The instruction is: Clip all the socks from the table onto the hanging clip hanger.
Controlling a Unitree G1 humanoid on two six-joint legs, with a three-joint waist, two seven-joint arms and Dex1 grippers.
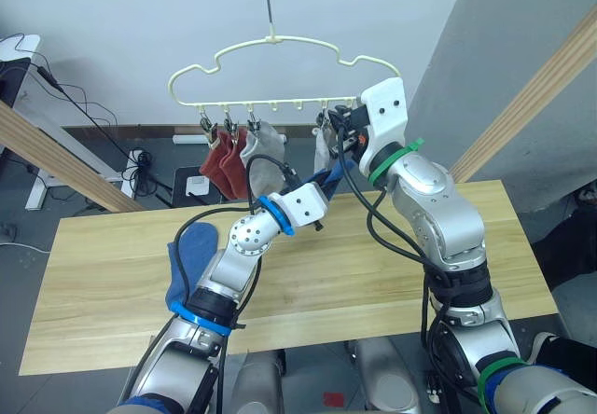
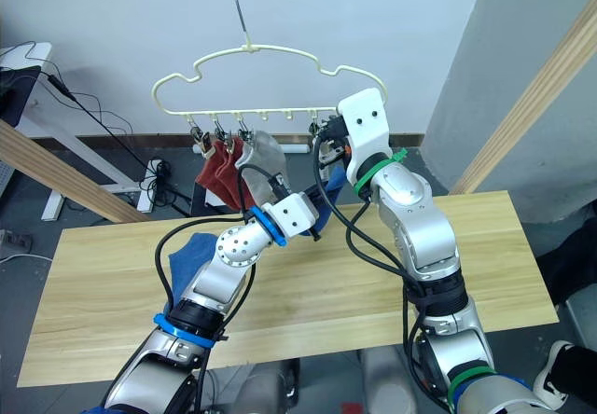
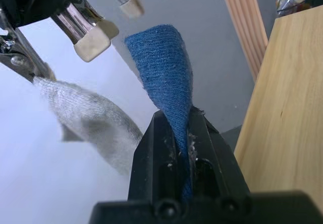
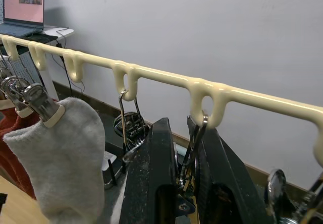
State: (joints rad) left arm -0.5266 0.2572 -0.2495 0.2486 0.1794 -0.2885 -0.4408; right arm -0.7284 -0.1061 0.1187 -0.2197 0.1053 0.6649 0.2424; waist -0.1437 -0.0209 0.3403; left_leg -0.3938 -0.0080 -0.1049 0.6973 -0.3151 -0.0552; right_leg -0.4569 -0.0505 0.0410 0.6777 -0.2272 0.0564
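Note:
The pale yellow clip hanger (image 1: 280, 60) hangs above the far edge of the table (image 1: 103, 283). Two rust red socks (image 1: 224, 162) and a light grey sock (image 1: 264, 144) hang from its left clips. My left gripper (image 3: 176, 120) is shut on a blue sock (image 3: 164, 67), lifted just under an open clip (image 3: 93, 45), next to a clipped grey sock (image 3: 86, 113). My right gripper (image 4: 184, 133) is up at the bottom bar, shut on a metal clip (image 4: 194, 143). A second blue sock (image 1: 191, 255) lies on the table's left part.
Slanted wooden boards stand at the left (image 1: 56, 158) and right (image 1: 532, 97) of the table. Cables and a power strip (image 1: 140, 167) lie on the floor behind. A laptop (image 4: 22, 2) sits on a side desk at the left.

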